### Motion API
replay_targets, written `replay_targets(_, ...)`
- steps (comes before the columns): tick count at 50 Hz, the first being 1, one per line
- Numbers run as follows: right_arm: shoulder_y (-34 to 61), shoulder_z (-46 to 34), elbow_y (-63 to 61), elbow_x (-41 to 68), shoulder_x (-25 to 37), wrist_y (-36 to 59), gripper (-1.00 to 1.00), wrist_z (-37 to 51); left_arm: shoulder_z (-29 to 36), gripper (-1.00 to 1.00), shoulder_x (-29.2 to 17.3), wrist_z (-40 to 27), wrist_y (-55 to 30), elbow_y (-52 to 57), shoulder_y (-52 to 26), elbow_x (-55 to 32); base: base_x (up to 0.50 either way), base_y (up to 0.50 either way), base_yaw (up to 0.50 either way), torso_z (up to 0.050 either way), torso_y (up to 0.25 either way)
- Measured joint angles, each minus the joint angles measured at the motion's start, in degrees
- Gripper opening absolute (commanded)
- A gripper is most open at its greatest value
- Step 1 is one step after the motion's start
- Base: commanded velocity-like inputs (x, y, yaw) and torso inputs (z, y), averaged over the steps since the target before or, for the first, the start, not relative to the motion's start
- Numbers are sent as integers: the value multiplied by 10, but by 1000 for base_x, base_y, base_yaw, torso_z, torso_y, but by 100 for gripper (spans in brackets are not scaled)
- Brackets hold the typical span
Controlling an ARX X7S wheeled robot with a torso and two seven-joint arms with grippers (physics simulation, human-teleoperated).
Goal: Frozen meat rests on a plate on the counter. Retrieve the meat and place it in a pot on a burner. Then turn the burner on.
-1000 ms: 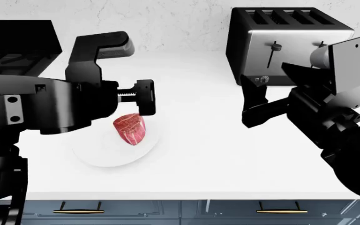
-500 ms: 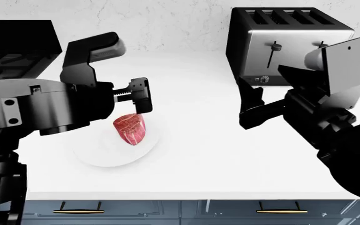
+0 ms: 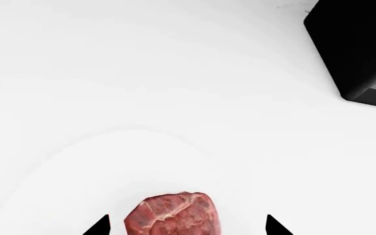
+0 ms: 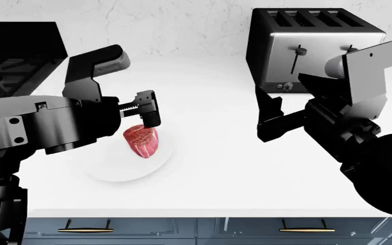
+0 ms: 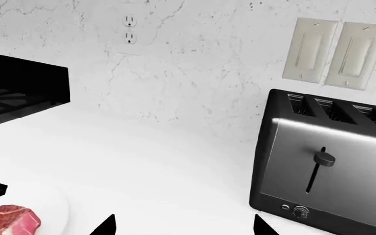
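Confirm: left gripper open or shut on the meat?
Open. The left gripper's fingertips flank the frozen meat with gaps both sides; it sits on the plate.

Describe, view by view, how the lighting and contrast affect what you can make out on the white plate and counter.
Head view: the plate nearly blends into the counter, marked only by faint grey shading; the meat stands out sharply. Left wrist view: flat brightness leaves the plate's rim a faint curve. Right wrist view: the toaster shows soft reflections; nothing looks blurred.
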Motion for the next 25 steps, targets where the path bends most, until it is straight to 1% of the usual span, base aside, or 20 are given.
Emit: replay_targets(25, -8, -12, 9, -5, 1, -14, 100, -8, 11, 100, -8, 19, 9, -3, 17, 18, 0, 0, 0, 0, 0)
